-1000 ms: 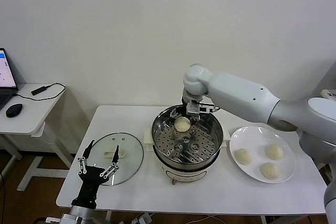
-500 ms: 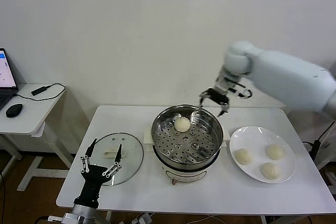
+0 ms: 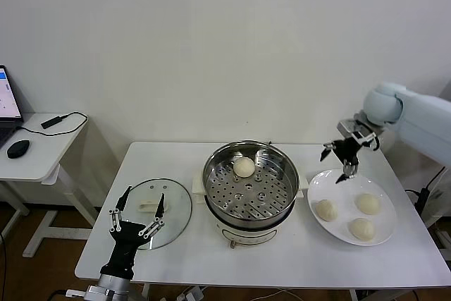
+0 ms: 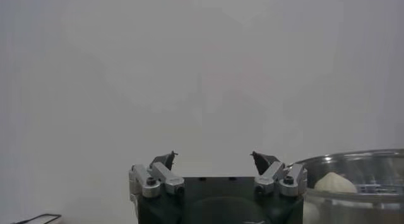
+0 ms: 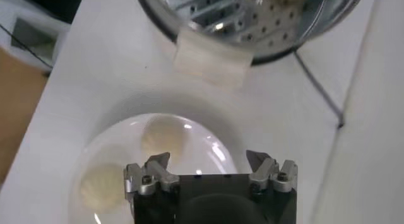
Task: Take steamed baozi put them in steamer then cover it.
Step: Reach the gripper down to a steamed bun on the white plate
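Head view shows the right pincer (image 3: 344, 158) spread apart above the plate (image 3: 384, 232) with three soft baozi (image 3: 325, 210); grip one gently at its sides. One bun (image 3: 244, 167) sits in the steamer (image 3: 250, 185). Left pincer (image 3: 135, 216), also apart, waits near the cover (image 3: 156, 211).

No legible txt, labels, brands or nos. are showing in any view. The laptop screen (image 3: 5, 94), far off beyond the left gripper (image 3: 134, 210), is displaying blue/white content w/ lines too small to be read.
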`<action>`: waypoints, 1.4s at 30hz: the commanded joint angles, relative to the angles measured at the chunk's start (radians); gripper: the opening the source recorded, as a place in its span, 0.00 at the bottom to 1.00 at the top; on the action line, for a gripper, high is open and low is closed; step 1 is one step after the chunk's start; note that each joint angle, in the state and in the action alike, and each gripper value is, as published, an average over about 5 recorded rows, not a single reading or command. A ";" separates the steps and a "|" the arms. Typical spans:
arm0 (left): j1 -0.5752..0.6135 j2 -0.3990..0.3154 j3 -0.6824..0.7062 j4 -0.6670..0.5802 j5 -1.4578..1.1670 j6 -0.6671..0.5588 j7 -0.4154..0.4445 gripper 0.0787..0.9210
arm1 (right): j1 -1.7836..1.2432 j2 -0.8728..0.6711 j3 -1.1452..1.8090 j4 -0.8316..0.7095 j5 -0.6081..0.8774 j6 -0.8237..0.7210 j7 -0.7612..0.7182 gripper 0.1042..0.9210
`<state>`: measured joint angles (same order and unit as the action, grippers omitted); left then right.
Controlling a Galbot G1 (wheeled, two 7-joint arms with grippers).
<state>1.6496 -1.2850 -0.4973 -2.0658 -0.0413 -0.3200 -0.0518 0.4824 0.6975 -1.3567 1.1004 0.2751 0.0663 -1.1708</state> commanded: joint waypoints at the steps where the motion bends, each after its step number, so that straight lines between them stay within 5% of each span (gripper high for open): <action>1: 0.001 -0.002 0.000 0.006 0.001 -0.002 -0.001 0.88 | -0.157 -0.020 0.017 -0.044 0.017 -0.052 0.064 0.88; 27: 0.002 -0.007 -0.007 0.017 0.002 -0.008 -0.006 0.88 | -0.295 0.018 0.127 -0.088 -0.026 -0.047 0.132 0.88; 35: 0.003 -0.007 -0.008 0.016 0.002 -0.012 -0.008 0.88 | -0.290 0.006 0.128 -0.078 -0.018 -0.047 0.140 0.72; 42: -0.002 -0.003 -0.004 0.008 0.001 -0.010 -0.011 0.88 | -0.174 -0.033 0.106 -0.030 -0.006 -0.049 0.089 0.68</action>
<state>1.6496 -1.2907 -0.5037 -2.0528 -0.0397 -0.3319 -0.0617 0.2290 0.6878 -1.2411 1.0422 0.2637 0.0183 -1.0489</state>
